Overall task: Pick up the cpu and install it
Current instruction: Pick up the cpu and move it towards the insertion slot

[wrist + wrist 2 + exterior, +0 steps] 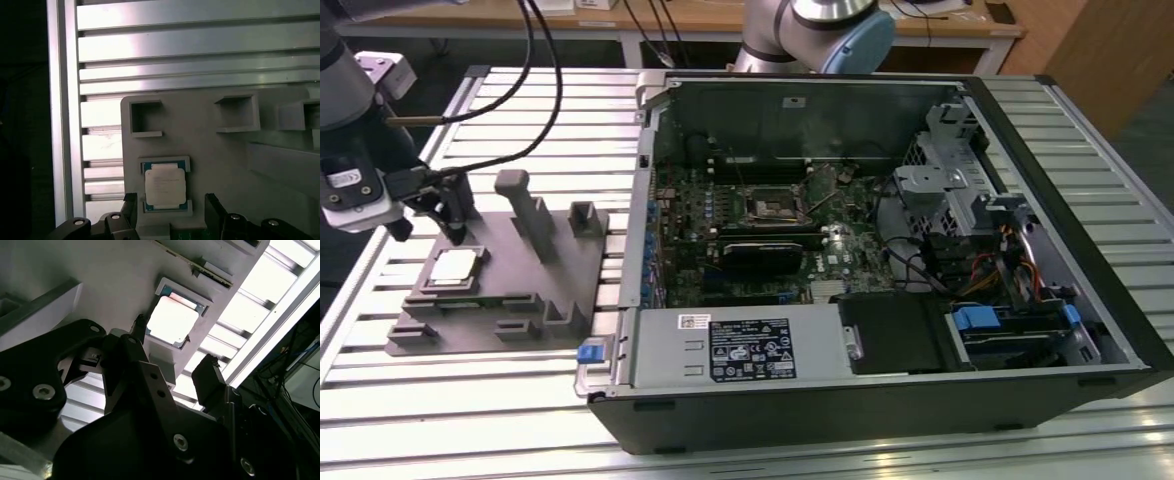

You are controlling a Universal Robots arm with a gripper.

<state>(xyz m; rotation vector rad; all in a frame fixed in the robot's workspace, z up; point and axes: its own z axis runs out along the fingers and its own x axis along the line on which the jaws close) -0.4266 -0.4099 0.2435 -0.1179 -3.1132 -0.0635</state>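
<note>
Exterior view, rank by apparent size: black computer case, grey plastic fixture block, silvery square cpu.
Largest: black computer case.
Then: grey plastic fixture block.
Smallest: silvery square cpu, resting on that block.

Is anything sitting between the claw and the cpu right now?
Nothing. In the first wrist view the open claw hangs over the cpu, which sits in a recess of the gray holder. The gap between them is bare.

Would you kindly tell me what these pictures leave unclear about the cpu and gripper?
1. Silvery square cpu: underside hidden against the grey moulded fixture, both wrist views.
2. Black gripper: body cut off by the first wrist view's edge.
3. Metal-framed socket: too small in the exterior view to tell open or latched.
</note>
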